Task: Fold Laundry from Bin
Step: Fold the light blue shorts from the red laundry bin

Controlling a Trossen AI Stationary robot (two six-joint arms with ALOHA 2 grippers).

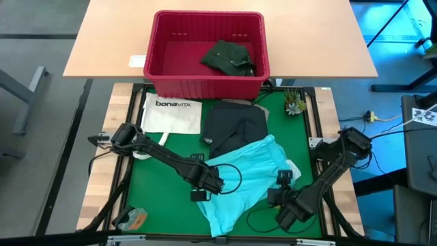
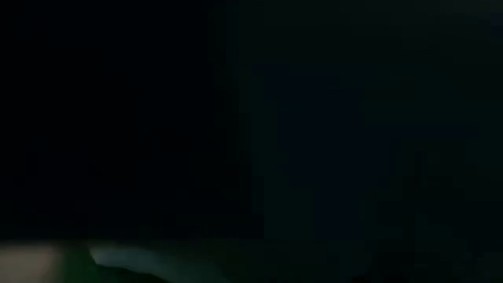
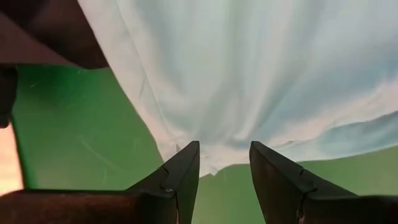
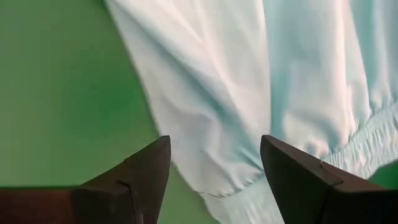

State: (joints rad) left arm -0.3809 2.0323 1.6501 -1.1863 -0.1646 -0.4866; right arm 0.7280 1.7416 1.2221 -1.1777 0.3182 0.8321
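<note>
A light turquoise garment [image 1: 242,178] lies spread on the green mat [image 1: 164,178], its edges resting on it. My left gripper [image 1: 205,186] points down over the garment's left edge, open. In the left wrist view its fingers [image 3: 224,155] stand on either side of that edge [image 3: 214,163]. My right gripper [image 1: 281,195] is open over the garment's near right part, and a gathered hem [image 4: 239,183] runs between and beneath its fingers [image 4: 214,149]. A dark grey garment [image 1: 235,126] lies farther back. The red bin [image 1: 207,82] holds a dark green garment [image 1: 229,58]. The low view is almost black.
A white bonaVITA tote bag [image 1: 171,113] lies flat at the mat's far left. A small green plant [image 1: 295,104] stands at the far right corner. A small orange-brown object [image 1: 133,219] sits at the near left. The bin stands on the wooden table [image 1: 102,41] behind the mat.
</note>
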